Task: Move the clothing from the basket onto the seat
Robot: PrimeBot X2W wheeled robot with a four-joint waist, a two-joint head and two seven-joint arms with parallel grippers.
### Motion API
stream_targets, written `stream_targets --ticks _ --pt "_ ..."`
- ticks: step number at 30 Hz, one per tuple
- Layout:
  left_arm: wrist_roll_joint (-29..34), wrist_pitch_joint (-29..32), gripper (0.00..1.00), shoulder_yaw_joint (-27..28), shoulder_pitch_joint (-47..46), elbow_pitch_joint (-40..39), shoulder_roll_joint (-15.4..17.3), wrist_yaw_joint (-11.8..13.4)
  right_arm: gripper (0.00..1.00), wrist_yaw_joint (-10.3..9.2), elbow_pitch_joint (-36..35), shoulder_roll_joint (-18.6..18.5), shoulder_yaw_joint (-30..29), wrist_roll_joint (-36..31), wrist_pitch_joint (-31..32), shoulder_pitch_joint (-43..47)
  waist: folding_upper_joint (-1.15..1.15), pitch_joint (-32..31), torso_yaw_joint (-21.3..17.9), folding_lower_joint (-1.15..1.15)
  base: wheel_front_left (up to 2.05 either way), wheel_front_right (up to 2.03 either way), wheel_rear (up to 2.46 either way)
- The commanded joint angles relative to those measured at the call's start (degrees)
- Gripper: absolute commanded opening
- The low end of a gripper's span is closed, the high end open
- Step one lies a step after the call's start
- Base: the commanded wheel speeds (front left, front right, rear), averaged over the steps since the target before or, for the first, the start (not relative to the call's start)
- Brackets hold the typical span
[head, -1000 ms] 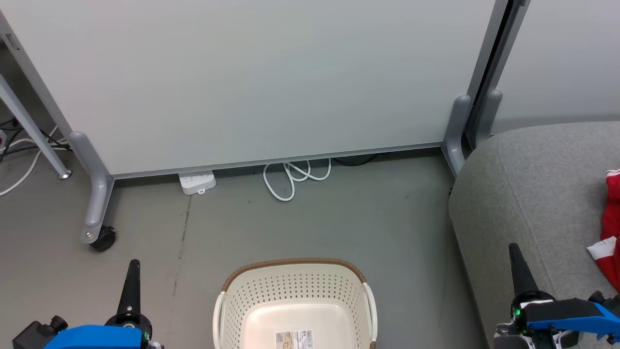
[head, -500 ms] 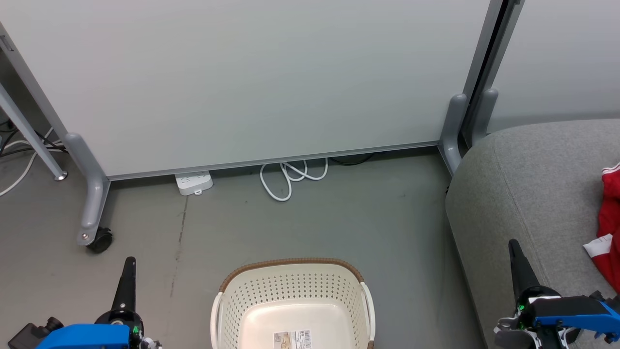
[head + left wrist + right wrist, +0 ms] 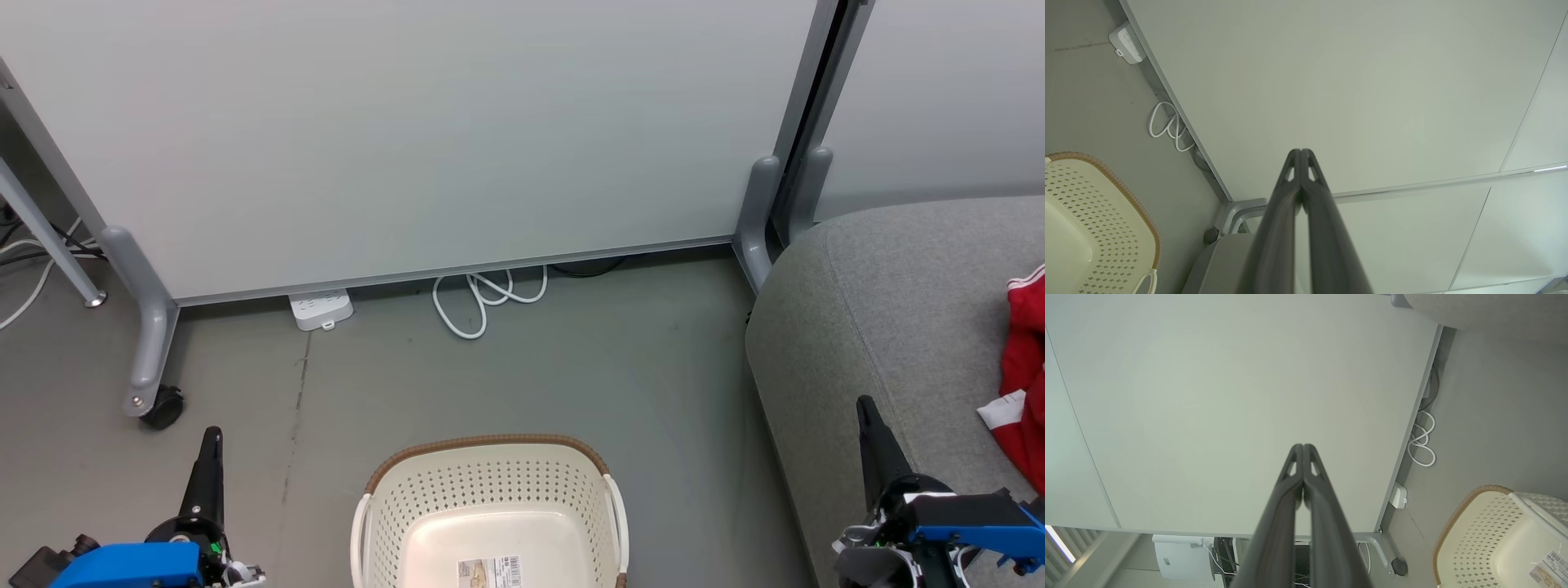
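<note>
Left pincer [image 3: 211,437] and right pincer [image 3: 865,408] stay shut and empty while only your camera drifts (basket [image 3: 490,442] bare, clothing [image 3: 1024,343] on seat [image 3: 882,310]), so you look unfinished.

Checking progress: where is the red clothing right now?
Head view, far right edge: the clothing lies on the seat, well to the right of the basket.

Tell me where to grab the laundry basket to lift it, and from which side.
Best by its white side handles: left gripper on the left handle, right gripper on the right handle, each coming down from above on its own side. The basket stands upright, and the handles seem to arch off the perforated walls, leaving finger room. Both grippers are shut.
</note>
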Motion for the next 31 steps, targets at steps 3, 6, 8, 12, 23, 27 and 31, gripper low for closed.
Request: stream_targets --ticks 3,6,8,12,23,27,31 --pt "-1.86 0.61 0.0 0.56 -0.89 -0.34 0.34 -0.36 0.0 -0.01 -0.35 0.16 -0.23 2.05 0.59 -0.87 0.0 0.01 -0.12 0.0 0.0 0.0 0.0" --pt "-3.0 0.98 0.0 0.75 -0.97 -0.34 0.35 -0.38 0.0 -0.01 -0.36 0.17 -0.29 3.29 0.88 -0.99 0.0 0.03 -0.24 0.0 0.0 0.0 0.0" --pt "-3.82 1.15 0.0 0.86 -1.01 -0.33 0.35 -0.39 0.0 -0.01 -0.37 0.18 -0.33 4.17 1.1 -1.01 0.0 0.04 -0.32 0.0 0.0 0.0 0.0" --pt "-5.43 1.57 0.0 1.08 -1.05 -0.32 0.36 -0.41 0.0 -0.02 -0.38 0.2 -0.41 5.8 1.5 -1.09 0.0 0.06 -0.48 0.0 0.0 0.0 0.0" --pt "-7.66 2.22 0.0 1.36 -1.18 -0.3 0.35 -0.43 0.0 -0.02 -0.37 0.22 -0.5 8.18 2.14 -1.16 0.0 0.09 -0.74 0.0 0.0 0.0 0.0" --pt "-7.65 2.23 0.0 1.36 -1.18 -0.31 0.34 -0.43 0.0 -0.02 -0.37 0.22 -0.49 8.18 2.14 -1.16 0.0 0.09 -0.74 0.0 0.0 0.0 0.0" --pt "-7.64 2.23 0.0 1.36 -1.18 -0.3 0.33 -0.43 0.0 -0.02 -0.37 0.22 -0.49 8.18 2.13 -1.16 0.0 0.09 -0.74 0.0 0.0 0.0 0.0"
